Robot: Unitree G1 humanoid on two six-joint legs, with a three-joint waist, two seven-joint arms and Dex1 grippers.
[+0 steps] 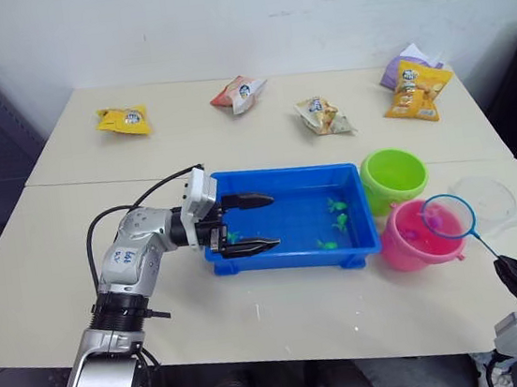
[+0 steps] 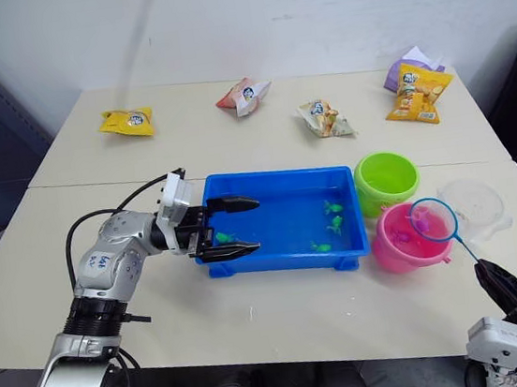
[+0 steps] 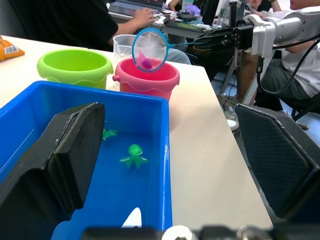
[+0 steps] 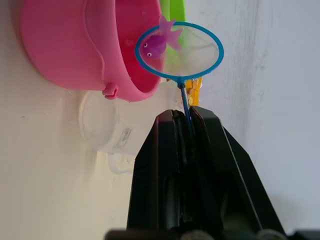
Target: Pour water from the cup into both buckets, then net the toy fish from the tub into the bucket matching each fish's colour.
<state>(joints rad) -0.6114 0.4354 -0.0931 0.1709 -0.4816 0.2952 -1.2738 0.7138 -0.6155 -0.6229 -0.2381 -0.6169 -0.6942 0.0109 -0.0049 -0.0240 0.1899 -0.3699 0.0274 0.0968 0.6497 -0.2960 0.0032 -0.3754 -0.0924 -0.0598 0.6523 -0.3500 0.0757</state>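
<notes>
The blue tub [image 1: 295, 257] holds water and several green toy fish [image 1: 336, 206]. My left gripper [image 1: 260, 222] is open at the tub's left end, one finger over the water and the other outside the front wall. The lime green bucket [image 1: 393, 177] and pink bucket [image 1: 414, 242] stand right of the tub, with the clear cup [image 1: 493, 202] beyond them. My right gripper [image 4: 186, 114] is shut on the net's thin handle. The net hoop [image 1: 448, 217] hangs over the pink bucket with a magenta-pink fish [image 4: 155, 44] in it.
Snack packets lie along the table's far side: yellow [image 1: 124, 120], red-white [image 1: 239, 93], beige [image 1: 323, 115], orange [image 1: 418, 91] and purple [image 1: 403, 64]. In the left wrist view, a person [image 3: 75, 20] sits at a desk past the table's right end.
</notes>
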